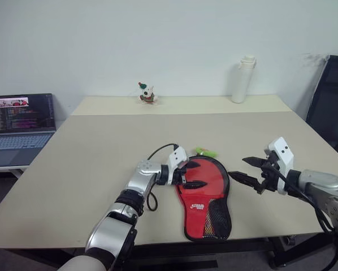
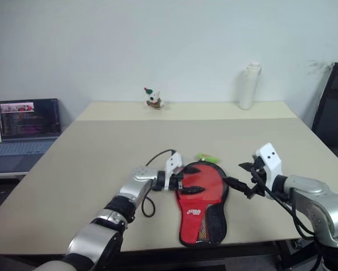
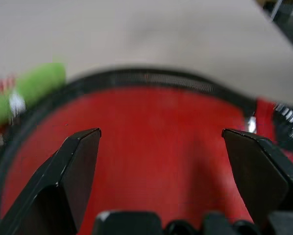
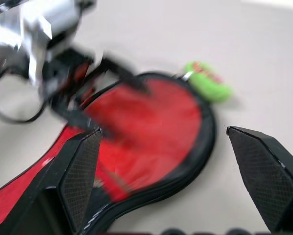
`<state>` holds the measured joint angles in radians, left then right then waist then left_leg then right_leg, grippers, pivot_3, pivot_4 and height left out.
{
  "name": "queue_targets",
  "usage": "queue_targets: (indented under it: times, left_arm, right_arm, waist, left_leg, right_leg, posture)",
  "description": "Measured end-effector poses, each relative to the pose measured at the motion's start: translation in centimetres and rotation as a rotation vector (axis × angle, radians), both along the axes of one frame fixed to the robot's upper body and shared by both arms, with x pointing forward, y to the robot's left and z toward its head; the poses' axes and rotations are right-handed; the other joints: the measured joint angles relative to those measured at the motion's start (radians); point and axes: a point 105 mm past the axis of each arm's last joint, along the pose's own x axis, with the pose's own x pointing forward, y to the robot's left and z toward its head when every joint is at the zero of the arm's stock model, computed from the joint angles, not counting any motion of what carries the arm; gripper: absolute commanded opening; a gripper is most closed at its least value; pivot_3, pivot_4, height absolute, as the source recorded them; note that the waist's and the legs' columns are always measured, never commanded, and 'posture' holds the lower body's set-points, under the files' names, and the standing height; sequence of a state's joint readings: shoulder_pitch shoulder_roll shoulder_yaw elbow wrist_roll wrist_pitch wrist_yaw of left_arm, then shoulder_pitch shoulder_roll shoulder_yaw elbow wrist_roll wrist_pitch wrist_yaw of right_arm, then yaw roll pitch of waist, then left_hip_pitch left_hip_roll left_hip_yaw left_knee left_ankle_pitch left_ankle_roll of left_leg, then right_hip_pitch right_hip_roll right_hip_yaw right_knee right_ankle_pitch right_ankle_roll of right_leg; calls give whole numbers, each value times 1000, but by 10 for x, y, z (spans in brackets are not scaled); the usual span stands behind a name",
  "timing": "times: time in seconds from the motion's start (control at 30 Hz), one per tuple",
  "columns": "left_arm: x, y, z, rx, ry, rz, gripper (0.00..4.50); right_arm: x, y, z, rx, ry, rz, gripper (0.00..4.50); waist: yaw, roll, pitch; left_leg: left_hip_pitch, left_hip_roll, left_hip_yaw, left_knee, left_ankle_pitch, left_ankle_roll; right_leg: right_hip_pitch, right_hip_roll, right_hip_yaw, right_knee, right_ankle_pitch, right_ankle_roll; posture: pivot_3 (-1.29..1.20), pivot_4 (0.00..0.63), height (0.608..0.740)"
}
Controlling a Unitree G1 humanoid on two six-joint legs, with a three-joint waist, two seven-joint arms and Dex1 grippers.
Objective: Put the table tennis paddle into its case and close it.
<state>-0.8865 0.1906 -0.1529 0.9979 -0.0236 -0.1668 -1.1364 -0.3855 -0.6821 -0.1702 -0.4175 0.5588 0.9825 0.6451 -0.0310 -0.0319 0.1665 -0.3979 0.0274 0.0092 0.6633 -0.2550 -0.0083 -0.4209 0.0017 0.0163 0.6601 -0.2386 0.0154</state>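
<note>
The case (image 1: 206, 192) lies flat near the table's front edge, red face with white logo up, black mesh part toward me, black edging around it. My left gripper (image 1: 196, 176) hovers open over the left side of its round part, pointing right; in the left wrist view its black fingers (image 3: 78, 161) stand wide apart above the red face (image 3: 156, 147). My right gripper (image 1: 239, 168) hangs open in the air just right of the case, pointing left at it and touching nothing. The table tennis paddle is hidden from view.
A small green object (image 1: 206, 151) lies against the case's far edge. At the table's back stand a white bottle (image 1: 245, 79) and a small toy figure (image 1: 147, 93). An open laptop (image 1: 22, 121) sits on a side surface at the left, a black chair (image 1: 333, 107) at the right.
</note>
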Motion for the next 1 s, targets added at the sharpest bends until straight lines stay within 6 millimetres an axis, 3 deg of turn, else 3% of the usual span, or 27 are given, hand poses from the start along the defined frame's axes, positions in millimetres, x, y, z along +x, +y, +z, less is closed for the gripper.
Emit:
queue_targets:
  times: [0.2, 0.5, 0.7, 0.83, 0.93, 1.0]
  left_arm:
    - [8, 4, -1, 23, -51, 49, 4297]
    - [9, 0, -1, 13, -67, 61, 4297]
    - [8, -1, -1, 10, -69, 57, 4297]
    - [9, 0, -2, 11, -70, 64, 4297]
    - [9, -1, -2, 11, -71, 64, 4343]
    - [8, -1, -2, 10, -72, 63, 4343]
  right_arm:
    - [36, 9, -9, -37, -42, -28, 4500]
    - [99, 39, -27, -78, -102, -55, 4500]
    - [115, 42, -60, -149, -55, -35, 4500]
    - [124, 42, -66, -173, -43, -44, 4500]
    - [131, 46, -62, -171, -58, -53, 3902]
    - [134, 48, -62, -166, -62, -57, 3231]
  waist:
    - [2, 0, 0]
    - [4, 0, 0]
    - [5, 1, 0]
    - [4, 1, 0]
    - [4, 1, -1]
    - [4, 1, -1]
  left_leg:
    - [0, -1, 2, 0, 0, 0]
    - [1, -1, 3, 1, 0, 0]
    - [1, 0, 3, 1, 0, 0]
    - [2, 0, 3, 1, 0, 0]
    - [2, 0, 3, 1, 0, 0]
    - [2, 0, 3, 1, 0, 0]
  right_leg:
    - [0, -1, 0, 0, 0, 0]
    - [1, -1, 0, 1, 0, 0]
    - [1, -2, 1, 1, 2, -3]
    - [1, -3, 1, 2, 2, -3]
    - [1, -3, 0, 3, 2, -3]
    - [1, -3, 1, 2, 3, -5]
  posture:
    - [0, 150, 740]
    - [0, 150, 740]
    - [0, 150, 740]
    - [0, 150, 740]
    - [0, 150, 740]
    - [0, 150, 740]
